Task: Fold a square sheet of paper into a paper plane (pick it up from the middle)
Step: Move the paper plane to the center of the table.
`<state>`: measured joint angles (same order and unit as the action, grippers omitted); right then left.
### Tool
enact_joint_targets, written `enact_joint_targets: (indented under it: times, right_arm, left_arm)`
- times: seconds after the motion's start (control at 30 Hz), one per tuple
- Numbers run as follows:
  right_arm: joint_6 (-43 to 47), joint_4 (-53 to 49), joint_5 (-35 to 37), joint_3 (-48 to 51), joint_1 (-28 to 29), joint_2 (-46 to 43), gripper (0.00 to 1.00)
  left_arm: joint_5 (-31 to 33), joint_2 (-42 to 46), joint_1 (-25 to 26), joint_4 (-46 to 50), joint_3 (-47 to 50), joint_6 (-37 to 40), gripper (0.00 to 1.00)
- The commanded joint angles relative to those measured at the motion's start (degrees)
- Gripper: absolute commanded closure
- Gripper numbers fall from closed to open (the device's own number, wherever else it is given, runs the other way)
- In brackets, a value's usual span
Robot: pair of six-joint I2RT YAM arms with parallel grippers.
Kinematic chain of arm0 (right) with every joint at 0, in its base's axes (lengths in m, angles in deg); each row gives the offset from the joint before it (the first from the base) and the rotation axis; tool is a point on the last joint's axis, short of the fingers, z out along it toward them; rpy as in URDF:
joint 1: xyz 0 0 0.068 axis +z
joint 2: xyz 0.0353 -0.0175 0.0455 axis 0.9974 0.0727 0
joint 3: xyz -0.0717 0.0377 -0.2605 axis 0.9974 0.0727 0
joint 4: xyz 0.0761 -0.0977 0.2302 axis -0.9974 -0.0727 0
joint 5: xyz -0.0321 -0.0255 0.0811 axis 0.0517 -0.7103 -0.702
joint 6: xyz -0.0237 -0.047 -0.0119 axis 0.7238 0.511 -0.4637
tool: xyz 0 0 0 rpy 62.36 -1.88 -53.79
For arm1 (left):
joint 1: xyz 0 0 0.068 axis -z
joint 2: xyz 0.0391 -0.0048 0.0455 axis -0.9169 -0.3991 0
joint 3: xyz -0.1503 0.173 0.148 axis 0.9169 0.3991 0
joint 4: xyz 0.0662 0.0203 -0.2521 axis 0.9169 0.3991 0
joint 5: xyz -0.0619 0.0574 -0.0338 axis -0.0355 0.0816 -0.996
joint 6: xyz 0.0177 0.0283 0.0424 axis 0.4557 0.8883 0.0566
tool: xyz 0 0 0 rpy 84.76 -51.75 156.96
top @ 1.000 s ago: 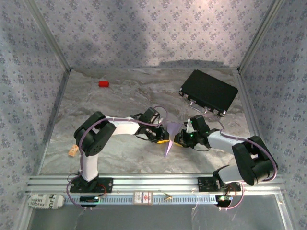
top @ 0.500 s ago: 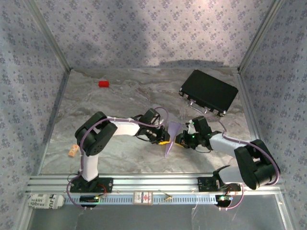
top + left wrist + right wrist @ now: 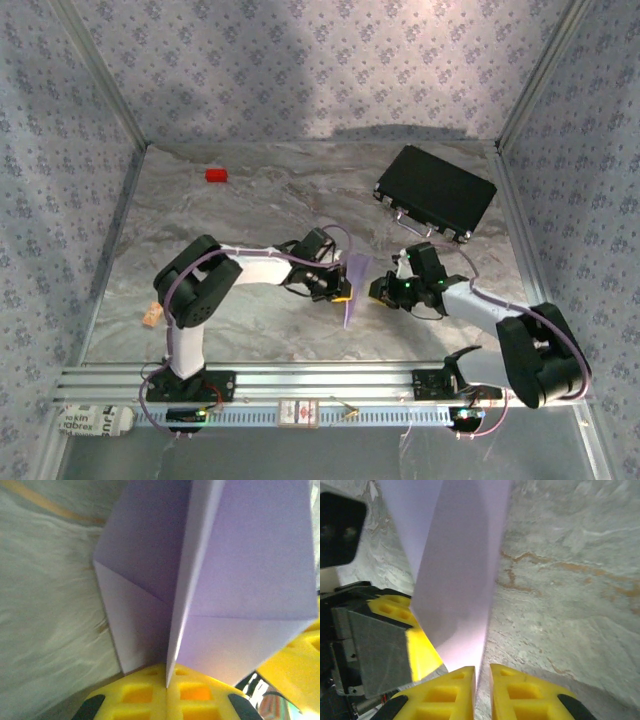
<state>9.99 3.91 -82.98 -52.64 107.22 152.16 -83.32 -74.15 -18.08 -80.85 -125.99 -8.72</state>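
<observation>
Left gripper [image 3: 167,679]: pressed together, its two yellow pads meeting flat, with the centre crease of the lilac paper [image 3: 240,565] pinched between them
Right gripper [image 3: 482,680]: yellow pads nearly together, with a thin slit between them; the paper's lower edge runs down to that slit, and I cannot tell whether it is pinched there
Grippers to each other: they face one another across the paper, the left on its left side, the right just beside its right side; in the right wrist view the left gripper's yellow pad and grey body sit left of the paper
Lilac paper, close up: folded, with a sharp ridge down its middle and slanted flaps on either side
Lilac paper [image 3: 357,275], from above: it stands on edge between the two grippers, wider at the far end and tapering to a point toward the near edge; I cannot tell whether that point touches the surface
Table [image 3: 250,215]: grey marbled top, with the paper roughly at its middle
Black case [image 3: 436,192]: lies flat at the far right, turned at an angle, well apart from the paper
Red block [image 3: 216,175]: far left, well apart from both arms
Tan piece [image 3: 151,316]: small, at the table's left edge, near the left arm
</observation>
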Motion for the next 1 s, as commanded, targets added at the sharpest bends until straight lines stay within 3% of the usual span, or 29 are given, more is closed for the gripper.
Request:
enact_joint_targets:
  times: [0.0, 0.2, 0.33, 0.6, 0.97]
  right_arm:
    - [2.6, -7.0, 4.0, -3.0, -0.6, -2.8, 0.83]
    - [4.5, -10.6, 7.4, -7.5, -0.2, -2.9, 0.82]
    - [5.1, -10.7, 8.2, -10.4, 1.7, -0.7, 0.82]
    - [5.1, -9.9, 10.2, -13.9, 6.0, 3.8, 0.82]
    - [4.4, -8.9, 11.0, -14.1, 7.7, 5.1, 0.82]
  left_arm:
    - [10.8, 6.5, 0.2, 10.1, -2.1, 4.1, 0.96]
    - [28.8, 12.0, -0.1, 24.5, -4.8, 7.3, 0.97]
    - [33.4, 12.4, -0.4, 29.4, -6.0, 7.8, 0.97]
    - [34.4, 11.0, -0.4, 33.0, -6.5, 7.5, 0.97]
    - [34.3, 8.0, -0.4, 33.9, -6.3, 7.0, 0.94]
